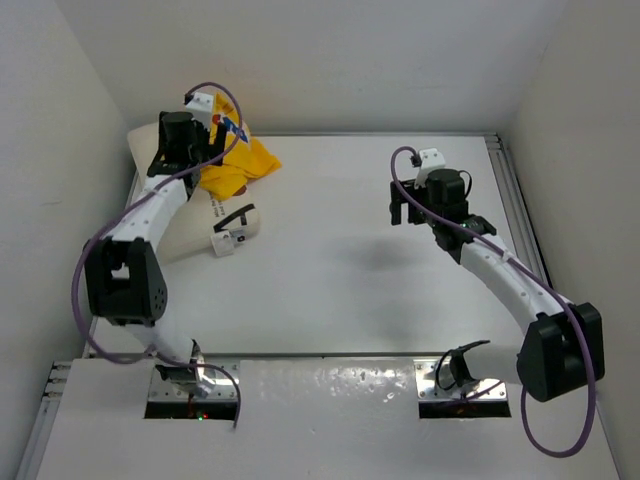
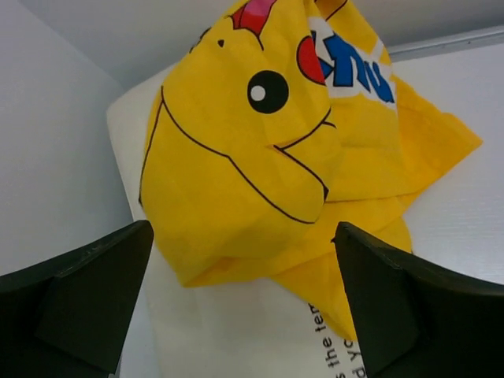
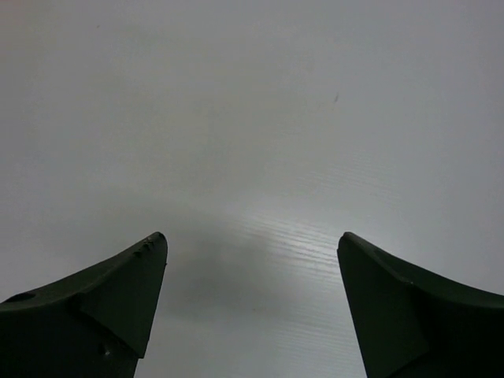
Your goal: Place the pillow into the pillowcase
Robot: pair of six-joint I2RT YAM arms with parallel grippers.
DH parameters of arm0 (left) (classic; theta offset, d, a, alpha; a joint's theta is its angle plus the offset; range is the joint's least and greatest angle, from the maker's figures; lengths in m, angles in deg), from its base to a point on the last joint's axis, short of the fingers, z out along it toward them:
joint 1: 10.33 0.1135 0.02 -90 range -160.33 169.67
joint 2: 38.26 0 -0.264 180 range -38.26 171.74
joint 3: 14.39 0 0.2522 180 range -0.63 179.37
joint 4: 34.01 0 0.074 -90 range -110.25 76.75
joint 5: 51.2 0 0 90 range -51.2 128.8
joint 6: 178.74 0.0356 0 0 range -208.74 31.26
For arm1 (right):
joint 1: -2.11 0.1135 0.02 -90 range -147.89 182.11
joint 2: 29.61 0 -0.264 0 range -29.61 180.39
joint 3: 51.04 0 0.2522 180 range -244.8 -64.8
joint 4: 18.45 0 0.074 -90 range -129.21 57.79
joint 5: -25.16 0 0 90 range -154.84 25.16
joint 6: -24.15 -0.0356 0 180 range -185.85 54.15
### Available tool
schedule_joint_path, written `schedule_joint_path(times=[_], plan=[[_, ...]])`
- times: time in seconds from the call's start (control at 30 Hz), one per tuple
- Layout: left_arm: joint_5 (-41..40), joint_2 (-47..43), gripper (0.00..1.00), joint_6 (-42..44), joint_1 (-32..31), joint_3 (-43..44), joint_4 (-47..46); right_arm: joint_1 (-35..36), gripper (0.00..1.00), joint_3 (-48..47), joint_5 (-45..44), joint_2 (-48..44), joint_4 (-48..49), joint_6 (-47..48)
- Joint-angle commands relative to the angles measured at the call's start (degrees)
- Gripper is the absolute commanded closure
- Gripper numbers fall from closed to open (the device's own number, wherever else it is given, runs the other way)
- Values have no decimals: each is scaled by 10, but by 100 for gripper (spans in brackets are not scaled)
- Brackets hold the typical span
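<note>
The yellow pillowcase [image 1: 245,160] with its cartoon print lies crumpled in a heap at the far left of the table. It rests on the far end of the cream-white pillow [image 1: 190,225]. My left gripper [image 1: 213,160] hovers open right at the heap. In the left wrist view the pillowcase [image 2: 260,150] fills the space ahead of the left gripper [image 2: 242,232], and the pillow [image 2: 236,331] shows below it; nothing is gripped. My right gripper [image 1: 405,212] is open over bare table at the right, far from both; in its own view the right gripper [image 3: 252,236] has nothing between its fingers.
White walls close in the table at the back and both sides. A metal rail [image 1: 515,200] runs along the right edge. A printed label [image 1: 232,238] sticks out from the pillow's near end. The arm bases stand at the near edge.
</note>
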Motion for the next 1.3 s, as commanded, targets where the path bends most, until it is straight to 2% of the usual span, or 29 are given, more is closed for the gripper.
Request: schedule_joint_path(times=[0.0, 0.27, 0.33, 0.37, 0.4, 0.43, 0.53, 0.57, 0.6, 0.63, 0.67, 0.7, 0.77, 0.83, 0.87, 0.93, 0.97, 1.03, 1.1, 1.13, 1.17, 1.2, 1.23, 1.27], plan=[[31, 67, 0, -21, 17, 57, 19, 16, 13, -22, 32, 6, 27, -12], [41, 200, 0, 64, 17, 114, -89, 46, 15, 12, 13, 4, 57, -61], [53, 209, 19, 92, 17, 113, -114, 52, 22, 22, 6, 2, 62, -72], [63, 214, 65, 113, 17, 114, -120, 58, 26, 25, 0, -3, 61, -78], [79, 215, 89, 121, 17, 118, -121, 62, 34, 27, -2, -5, 60, -80], [81, 215, 100, 128, 9, 122, -118, 67, 39, 30, -5, -7, 62, -80], [119, 202, 100, 144, -22, 158, -62, 78, 55, 35, -7, -20, 61, -73], [144, 187, 100, 137, -33, 172, 5, 83, 59, 34, -6, -25, 61, -63], [203, 179, 100, 128, -56, 218, 42, 86, 62, 33, 1, -27, 61, -59], [244, 174, 100, 121, -66, 254, 140, 89, 63, 30, 6, -30, 61, -52], [288, 176, 100, 115, -80, 295, 196, 90, 63, 26, 12, -33, 76, -50], [386, 179, 100, 115, -100, 379, 244, 90, 62, 21, 27, -41, 83, -48], [515, 182, 100, 118, -118, 448, 359, 89, 57, 14, 47, -49, 88, -39], [572, 182, 100, 97, -135, 516, 398, 86, 51, 0, 62, -68, 89, -30], [599, 181, 100, 48, -138, 525, 402, 80, 38, -6, 65, -76, 87, -24], [599, 178, 100, -8, -140, 525, 387, 69, 27, -21, 66, -101, 75, -19], [577, 177, 100, -61, -140, 520, 366, 64, 17, -25, 65, -109, 72, -18], [553, 177, 100, -88, -144, 508, 346, 46, 8, -35, 86, -128, 66, -16], [532, 179, 100, -98, -151, 507, 337, 38, 5, -56, 99, -132, 35, -12], [529, 182, 98, -101, -152, 500, 323, 33, 4, -64, 107, -127, 24, -11], [511, 181, 89, -127, -153, 490, 308, 31, 4, -76, 107, -122, 10, -14], [501, 181, 77, -142, -150, 474, 291, 29, 4, -78, 108, -115, 8, -22], [475, 182, 56, -158, -144, 435, 253, 28, 4, -76, 110, -101, 8, -26], [456, 183, 48, -163, -140, 416, 240, 27, 4, -74, 110, -93, 8, -29]])
